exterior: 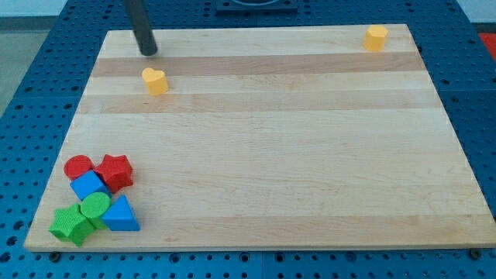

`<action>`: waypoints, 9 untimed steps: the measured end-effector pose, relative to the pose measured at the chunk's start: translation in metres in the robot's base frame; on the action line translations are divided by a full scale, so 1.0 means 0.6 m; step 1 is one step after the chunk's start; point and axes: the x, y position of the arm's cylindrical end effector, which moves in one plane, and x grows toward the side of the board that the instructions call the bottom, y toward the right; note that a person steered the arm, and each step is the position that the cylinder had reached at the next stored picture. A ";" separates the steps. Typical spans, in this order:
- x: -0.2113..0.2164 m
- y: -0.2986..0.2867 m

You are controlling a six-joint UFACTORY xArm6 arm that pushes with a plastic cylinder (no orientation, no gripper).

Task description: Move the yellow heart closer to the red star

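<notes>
One wooden board (pixel 271 139) fills most of the view, pale with lengthwise grain bands, lying on a blue perforated table (pixel 31 46). Down at the board's bottom left corner sits a tight cluster of blocks: a red star (pixel 116 171) at its upper right, a red cylinder (pixel 78 167) just beside it on the left, a blue cube-like block (pixel 89 186) below them, a green cylinder (pixel 95 207), a blue triangle (pixel 121 215) and a green star-like block (pixel 70 225) lowest. Well apart from that cluster, near the top left, lies the yellow heart (pixel 155 80), small, glossy orange-yellow, lobes toward the view's top. A yellow hexagon-like block (pixel 376 37) sits in the top right corner. I carry no jaws, only a dark rod; my tip (pixel 149 53) stands just above and slightly left of the heart, not touching it.
</notes>
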 end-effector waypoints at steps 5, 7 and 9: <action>0.194 0.012; 0.295 0.012; 0.355 0.012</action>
